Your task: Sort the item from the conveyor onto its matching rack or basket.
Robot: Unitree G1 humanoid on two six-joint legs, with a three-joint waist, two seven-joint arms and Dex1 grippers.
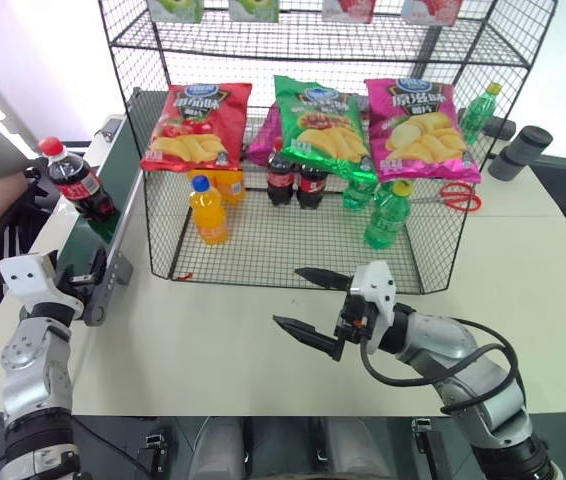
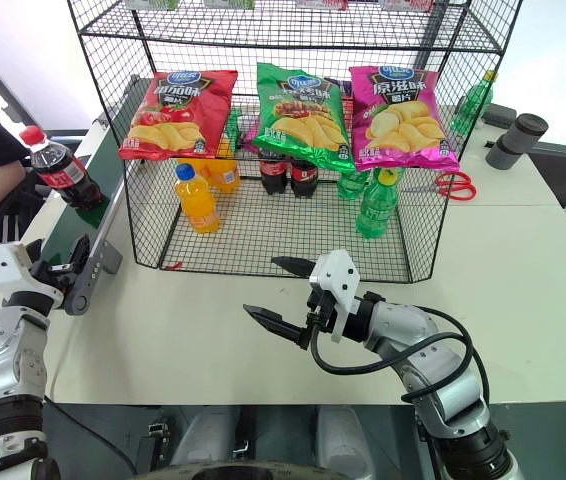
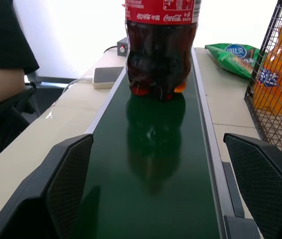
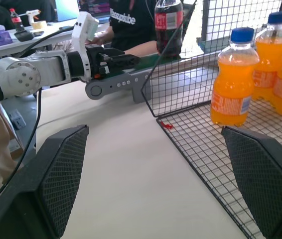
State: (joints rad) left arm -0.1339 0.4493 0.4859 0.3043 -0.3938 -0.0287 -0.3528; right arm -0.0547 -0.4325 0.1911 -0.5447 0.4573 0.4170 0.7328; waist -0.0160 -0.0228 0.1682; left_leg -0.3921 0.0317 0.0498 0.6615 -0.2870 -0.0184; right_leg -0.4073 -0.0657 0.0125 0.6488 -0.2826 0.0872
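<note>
Before you, the black wire-mesh basket (image 1: 293, 250) spans the far half of the bench (image 1: 223, 340), with the green conveyor (image 3: 151, 164) running along the bench's left edge. The cola bottle (image 1: 75, 180) stands upright on the belt, ahead of your left gripper (image 3: 156, 199), jaws wide and empty. Your right gripper (image 1: 308, 300), equally wide and empty, hovers near the basket's front edge.

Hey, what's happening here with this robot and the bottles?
A cola bottle stands upright on the conveyor, and nothing grips it yet. The left gripper waits open at the belt's near end, lined up with the bottle. The right gripper hangs open over the table, in front of the basket where two cola bottles already stand.
</note>
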